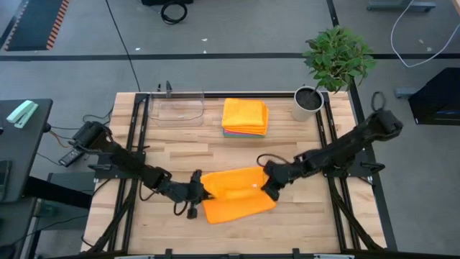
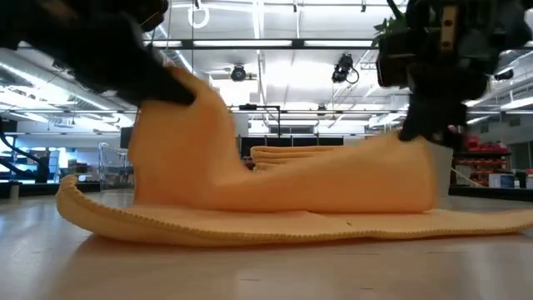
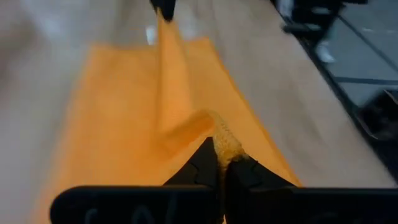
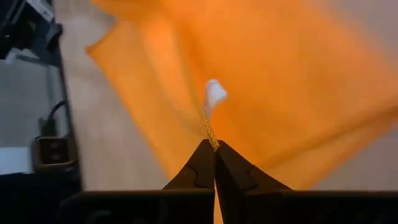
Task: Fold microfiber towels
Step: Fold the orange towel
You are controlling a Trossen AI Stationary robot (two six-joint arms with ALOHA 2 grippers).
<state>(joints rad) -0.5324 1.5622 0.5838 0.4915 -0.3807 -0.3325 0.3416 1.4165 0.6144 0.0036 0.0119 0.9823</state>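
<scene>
An orange microfiber towel (image 1: 237,198) lies near the table's front edge, between my two grippers. My left gripper (image 1: 203,189) is shut on its left side, and my right gripper (image 1: 267,188) is shut on its right side. In the low view both held parts are raised, the left one (image 2: 179,96) higher than the right one (image 2: 416,142). The cloth sags between them, and its lower layer (image 2: 275,225) lies flat on the wood. A stack of folded towels (image 1: 245,117), orange on top, rests at the back middle. My left gripper pinches the towel's stitched hem (image 3: 226,144) at its left side between the two fingertips, slanting down from the table's left. That part is lifted clear; the cloth slopes down from it to the table. My right gripper pinches the stitched hem (image 4: 210,134) between its fingertips, just beside a small white label (image 4: 214,94), slanting down from the table's right. The held part is raised; the rest hangs slack onto the layer on the table.
A clear plastic tray (image 1: 177,108) stands at the back left. At the back right corner is a potted plant (image 1: 309,101). Bare wood (image 1: 180,151) lies between the towel and the things at the back.
</scene>
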